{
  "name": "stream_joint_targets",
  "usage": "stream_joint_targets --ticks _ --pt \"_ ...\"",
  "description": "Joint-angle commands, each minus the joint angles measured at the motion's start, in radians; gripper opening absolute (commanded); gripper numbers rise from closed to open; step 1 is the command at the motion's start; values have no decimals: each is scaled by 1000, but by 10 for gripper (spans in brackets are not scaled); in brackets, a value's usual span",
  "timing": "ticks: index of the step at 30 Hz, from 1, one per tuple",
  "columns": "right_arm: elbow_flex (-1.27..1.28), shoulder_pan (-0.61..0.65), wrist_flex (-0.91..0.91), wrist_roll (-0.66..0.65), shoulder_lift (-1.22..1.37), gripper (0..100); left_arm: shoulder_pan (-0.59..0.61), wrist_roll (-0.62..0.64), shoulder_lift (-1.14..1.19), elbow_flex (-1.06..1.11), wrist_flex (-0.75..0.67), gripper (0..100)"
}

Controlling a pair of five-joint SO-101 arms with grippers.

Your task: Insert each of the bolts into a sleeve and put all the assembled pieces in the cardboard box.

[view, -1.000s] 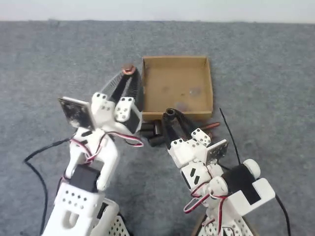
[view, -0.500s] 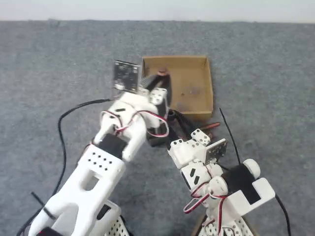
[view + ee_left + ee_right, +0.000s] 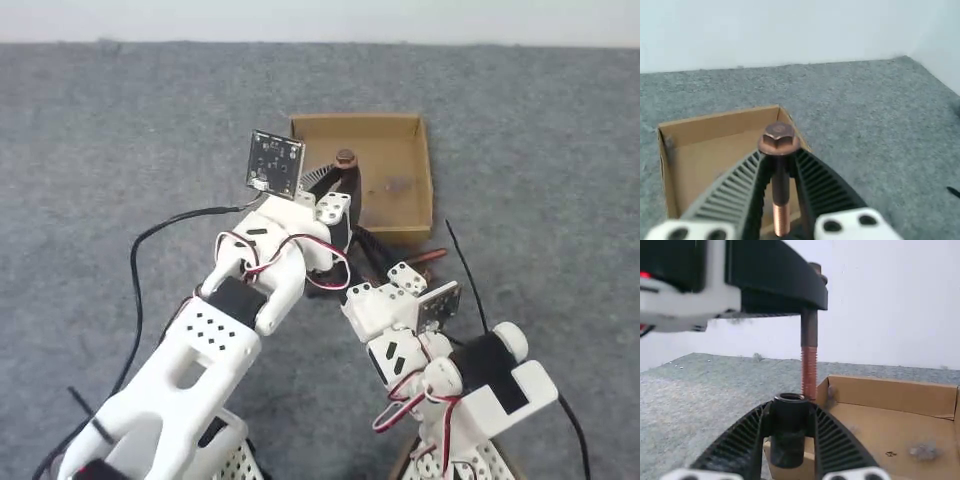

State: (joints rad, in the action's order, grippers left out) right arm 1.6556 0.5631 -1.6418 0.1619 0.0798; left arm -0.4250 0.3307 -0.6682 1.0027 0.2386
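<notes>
Movement in the last second belongs to the left arm: it swung in from beside the outer left wall of the cardboard box (image 3: 426,170) and came down, so the bolt (image 3: 345,157), pinched upright below its head by the left claw (image 3: 338,178), now stands over the box's near-left part. The right arm has kept its place, its right claw (image 3: 790,412) pressed onto a black sleeve (image 3: 788,437) held mouth-up just in front of the box's near wall. From the right wrist, the bolt's threaded end hangs close above and slightly beyond the sleeve's mouth, not yet inside it (how far beyond is hard to tell from that angle). So the two parts are nearly lined up, and what remains is probably a small pull back toward the sleeve and then a straight descent. Room is tight there: the left arm crosses over the right claw, and the cardboard rim sits just behind the sleeve, so a crooked descent could catch the rim. Grey carpet (image 3: 540,130) lies open beside and beyond the box.
</notes>
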Motion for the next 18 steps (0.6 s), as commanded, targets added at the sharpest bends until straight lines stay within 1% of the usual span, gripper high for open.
stream_joint_targets --ticks 1,18 --pt "14 5 -2 -20 -5 6 -2 3 -14 1 -34 10" --pt "12 5 4 -20 -4 6 -2 0 -23 -15 -34 10"
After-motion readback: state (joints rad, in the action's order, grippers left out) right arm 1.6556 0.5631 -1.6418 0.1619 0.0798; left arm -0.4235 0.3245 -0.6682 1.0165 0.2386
